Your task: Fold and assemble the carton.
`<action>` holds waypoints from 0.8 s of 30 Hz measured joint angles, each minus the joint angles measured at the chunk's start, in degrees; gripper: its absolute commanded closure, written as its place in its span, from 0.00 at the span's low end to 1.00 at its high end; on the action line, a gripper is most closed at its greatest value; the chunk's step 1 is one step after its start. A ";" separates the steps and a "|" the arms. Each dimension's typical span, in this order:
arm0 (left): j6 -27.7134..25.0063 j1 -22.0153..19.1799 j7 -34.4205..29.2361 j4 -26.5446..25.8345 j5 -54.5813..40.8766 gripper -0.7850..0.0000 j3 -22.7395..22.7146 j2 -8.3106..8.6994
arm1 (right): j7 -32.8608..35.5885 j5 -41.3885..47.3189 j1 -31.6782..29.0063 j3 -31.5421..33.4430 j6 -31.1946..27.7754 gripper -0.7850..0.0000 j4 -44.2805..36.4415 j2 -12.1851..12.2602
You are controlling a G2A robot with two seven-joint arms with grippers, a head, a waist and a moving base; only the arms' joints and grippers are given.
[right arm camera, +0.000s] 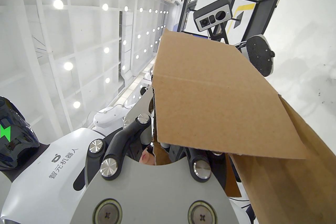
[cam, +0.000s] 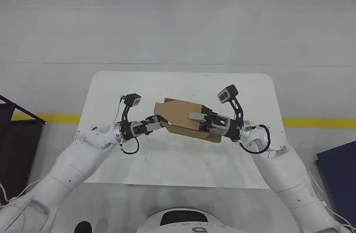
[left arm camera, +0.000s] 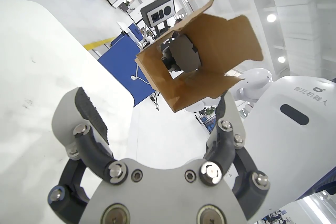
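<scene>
Far left, beyond the white table (cam: 108, 93), a yellow stripe (cam: 50, 118) along the grey floor.

Over the left half of the table, the left claw (cam: 156, 124), pointing right toward the carton (cam: 178, 110). Seen from its own wrist, fingers (left arm camera: 89, 114) spread wide apart, gripping nothing, with the carton's open end straight ahead. One fingertip just beside the lower edge of that end; touching or not, hard to tell.

In the middle, over the table's centre, the brown carton itself. Opened into a hollow sleeve, end flaps loose and unfolded, lying roughly left to right at a slant. Through the sleeve from the left wrist, a grey pad (left arm camera: 183, 55) of the other claw inside.

At the carton's right end, the right claw (cam: 201, 120), clamped on a wall of the carton. One pale finger outside on the top panel, the other within. From the right wrist, that wall wedged between the fingers close up. Past its far edge, a black dimpled pad (right arm camera: 260, 58) of the left claw.

Further right, beyond the table, more of the yellow stripe.
</scene>
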 measured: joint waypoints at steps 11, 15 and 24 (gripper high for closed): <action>0.00 -1.22 0.59 2.92 2.91 0.00 0.19 -2.34 | 0.13 -1.05 0.20 -0.85 0.27 1.00 -0.51 -0.11; 0.00 -1.59 2.09 4.09 4.59 0.00 0.12 -3.13 | -0.24 -2.07 0.49 -1.57 0.47 1.00 -0.62 -0.21; 0.00 -2.06 3.16 4.29 6.83 0.00 -0.13 -4.19 | -2.61 -5.18 0.90 -2.78 0.80 1.00 -0.29 -0.41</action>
